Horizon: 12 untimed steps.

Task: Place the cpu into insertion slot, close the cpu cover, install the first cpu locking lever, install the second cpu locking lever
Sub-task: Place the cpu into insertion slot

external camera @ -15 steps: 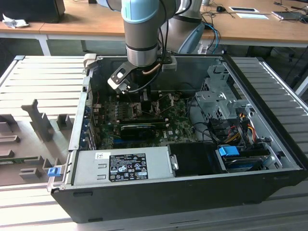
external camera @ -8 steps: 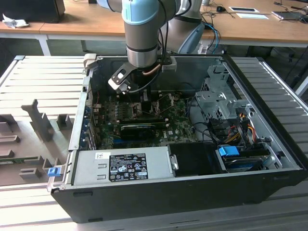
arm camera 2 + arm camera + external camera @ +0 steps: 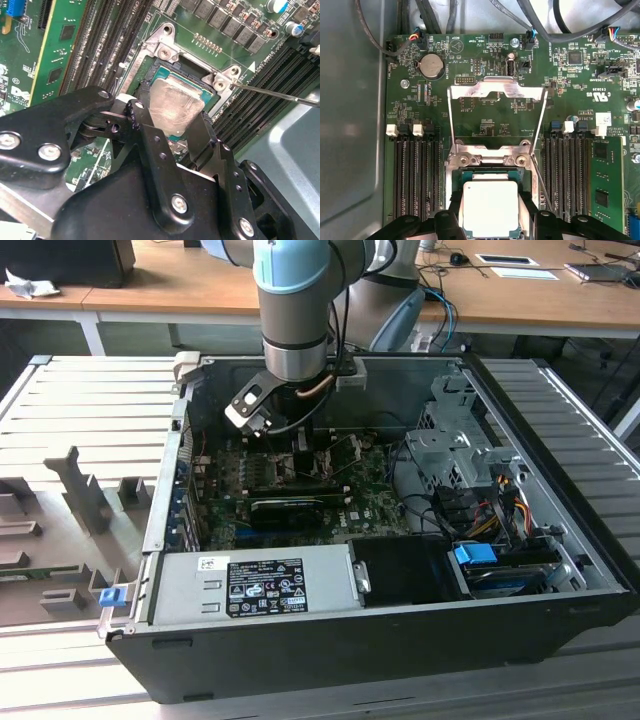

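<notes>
The cpu (image 3: pixel 490 205), a square chip with a silver-grey top, sits between my gripper's (image 3: pixel 491 219) black fingers (image 3: pixel 451 220), which are open at two opposite edges. It rests in the insertion slot (image 3: pixel 490 173) on the green motherboard; I cannot tell whether it is fully seated. In the second wrist view the cpu (image 3: pixel 175 102) covers the slot (image 3: pixel 150 70), with the gripper (image 3: pixel 172 122) around it. The cpu cover (image 3: pixel 495 92) stands flipped open beyond the slot. A thin locking lever (image 3: pixel 541 187) is swung free beside the slot. In the exterior view the gripper (image 3: pixel 308 445) reaches down into the case.
Black memory slots (image 3: pixel 417 175) flank the slot on both sides, with a green card (image 3: pixel 605 185) in one. The open computer case (image 3: pixel 560 440) has a power supply (image 3: pixel 260 585) at its near side, a drive cage (image 3: pixel 450 440) and cables (image 3: pixel 490 510) at the exterior view's right.
</notes>
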Each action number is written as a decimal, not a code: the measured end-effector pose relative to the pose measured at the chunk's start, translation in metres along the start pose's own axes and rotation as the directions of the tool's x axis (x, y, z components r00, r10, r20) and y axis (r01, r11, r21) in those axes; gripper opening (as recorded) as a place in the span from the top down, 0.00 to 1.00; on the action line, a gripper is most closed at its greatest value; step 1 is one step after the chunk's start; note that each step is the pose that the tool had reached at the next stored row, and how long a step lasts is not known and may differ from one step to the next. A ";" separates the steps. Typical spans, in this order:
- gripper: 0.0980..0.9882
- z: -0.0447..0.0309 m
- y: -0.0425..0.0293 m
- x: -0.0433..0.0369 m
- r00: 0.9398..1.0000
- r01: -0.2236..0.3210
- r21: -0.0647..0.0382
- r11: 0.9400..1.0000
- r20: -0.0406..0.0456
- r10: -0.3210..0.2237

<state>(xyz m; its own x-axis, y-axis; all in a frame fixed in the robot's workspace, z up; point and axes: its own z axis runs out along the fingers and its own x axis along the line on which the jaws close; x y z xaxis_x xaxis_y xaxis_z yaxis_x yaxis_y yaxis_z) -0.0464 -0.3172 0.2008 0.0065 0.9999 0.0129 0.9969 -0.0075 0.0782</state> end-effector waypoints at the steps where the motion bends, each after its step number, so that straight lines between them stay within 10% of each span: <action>1: 0.52 -0.0001 0.0000 0.0000 1.000 0.000 0.000 1.000 0.000 0.000; 12: 0.52 -0.0086 0.0006 0.0001 1.000 0.000 0.001 1.000 0.001 0.000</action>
<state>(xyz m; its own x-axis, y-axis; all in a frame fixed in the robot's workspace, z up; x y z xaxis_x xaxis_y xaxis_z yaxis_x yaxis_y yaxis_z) -0.0465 -0.3173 0.2094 0.0066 0.9999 0.0124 0.9970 -0.0075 0.0777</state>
